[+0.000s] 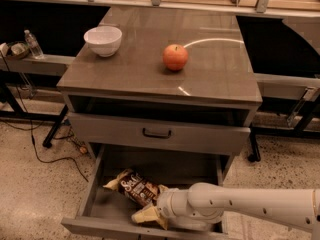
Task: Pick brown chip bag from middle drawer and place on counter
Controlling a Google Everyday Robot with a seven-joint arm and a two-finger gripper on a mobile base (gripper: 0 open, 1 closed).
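The jaws of the gripper (pixel 157 215), at the end of the white wrist (pixel 172 206), are wide open, but we cannot tell whether they are moving. It sits against the near end of the brown chip bag (pixel 137 189), which lies in the open middle drawer (pixel 105 206). The arm (pixel 240 204) reaches in level from the right, cut off at the edge.

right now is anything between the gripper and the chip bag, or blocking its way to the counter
Nothing visible. The gripper is right at the brown chip bag in the middle drawer. The counter has bare room beside the apple and white bowl.
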